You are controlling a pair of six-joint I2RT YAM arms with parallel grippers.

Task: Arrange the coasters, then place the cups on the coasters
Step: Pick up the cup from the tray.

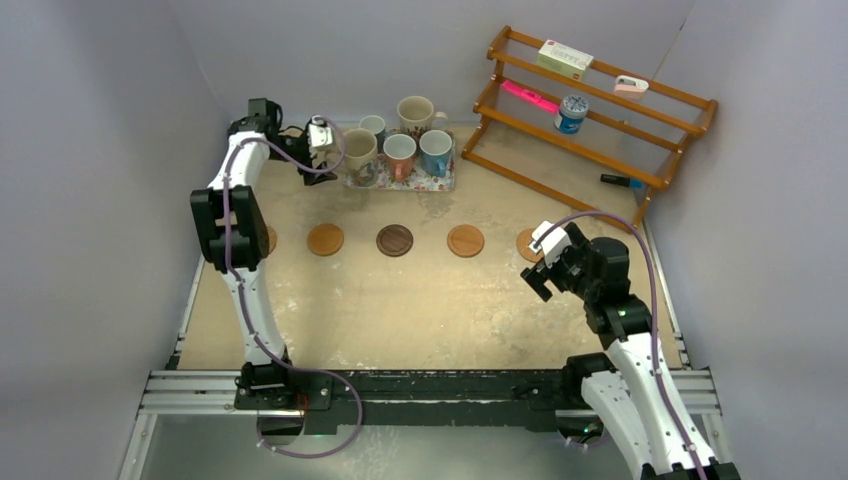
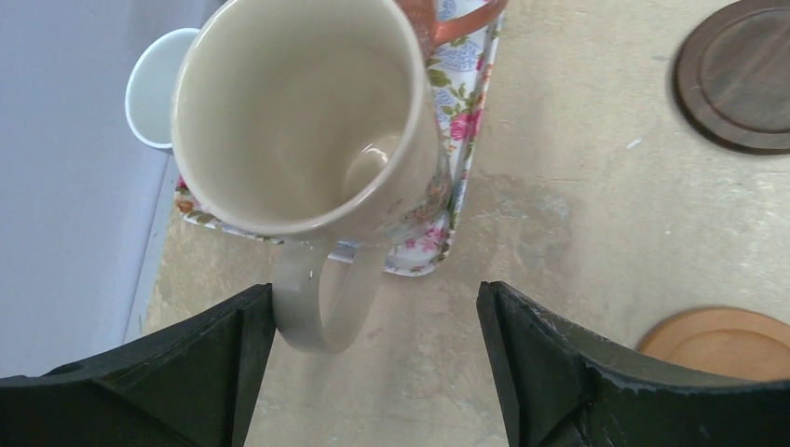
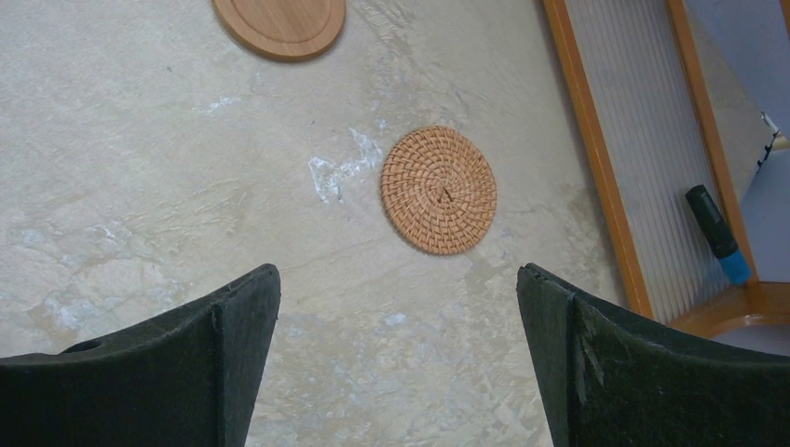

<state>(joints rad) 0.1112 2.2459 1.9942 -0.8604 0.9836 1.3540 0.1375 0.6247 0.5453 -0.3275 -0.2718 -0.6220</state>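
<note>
1. Our left claw (image 2: 374, 298), jaws apart, straddles the handle (image 2: 326, 343) of the tall cream ceramic mug (image 2: 298, 121), seemingly to lift it.
2. That mug stands on the rectangular floral tray (image 2: 461, 130).
3. Our right claw (image 3: 396, 279) hangs spread above the round woven orange coaster (image 3: 438, 191).

A: Leftmost coaster (image 1: 271, 240)?
B: Mostly hidden behind left arm (image 1: 228, 215).
A: Rightmost coaster (image 1: 524, 243)?
B: Partly covered by right arm (image 1: 600, 275).
A: Red mug (image 2: 456, 28), wrist view?
B: Cut off; handle only.
A: Box (image 1: 565, 58) print?
B: Too small, possibly lettering.
</note>
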